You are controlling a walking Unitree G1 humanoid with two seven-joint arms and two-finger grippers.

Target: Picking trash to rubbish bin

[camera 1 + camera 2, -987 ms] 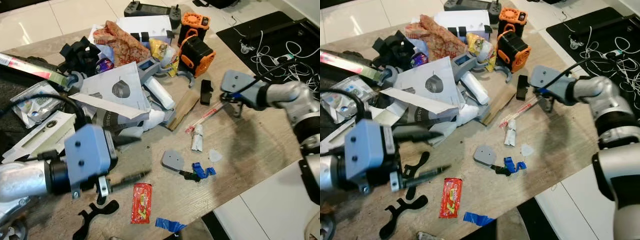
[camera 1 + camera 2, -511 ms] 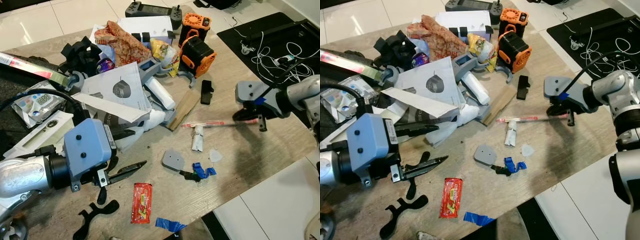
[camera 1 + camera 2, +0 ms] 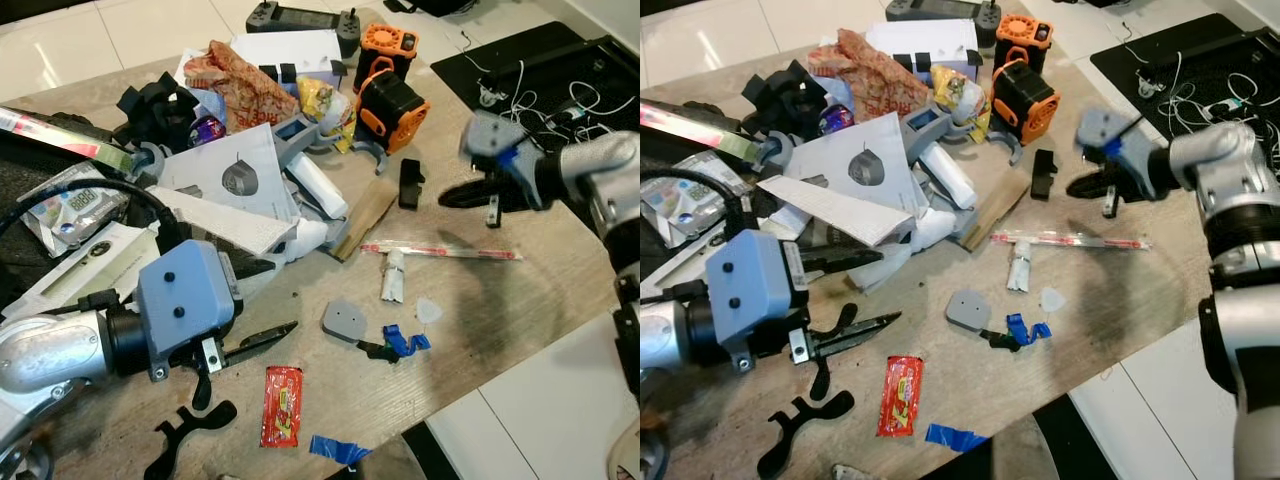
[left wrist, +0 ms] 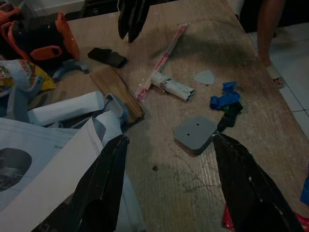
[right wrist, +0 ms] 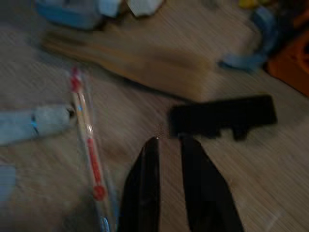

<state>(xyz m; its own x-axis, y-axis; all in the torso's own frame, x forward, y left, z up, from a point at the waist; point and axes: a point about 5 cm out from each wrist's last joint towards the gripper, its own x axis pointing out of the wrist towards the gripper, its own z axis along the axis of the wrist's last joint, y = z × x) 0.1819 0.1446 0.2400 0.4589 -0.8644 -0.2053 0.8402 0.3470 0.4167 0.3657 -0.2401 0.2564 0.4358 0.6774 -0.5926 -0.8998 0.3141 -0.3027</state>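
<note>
Head views bright; wrist views dim, blurred.

Straw pkt point(image 3: 440, 250) lies flat mid-table point(image 3: 520, 300), crumpled wrapper point(image 3: 393, 275) touching its near side.

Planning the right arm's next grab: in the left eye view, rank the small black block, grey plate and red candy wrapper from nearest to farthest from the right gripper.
From the right gripper:
1. Small black block, just to its left.
2. Grey plate, mid-table toward the near edge.
3. Red candy wrapper, by the near edge, closer to the left gripper.
</note>
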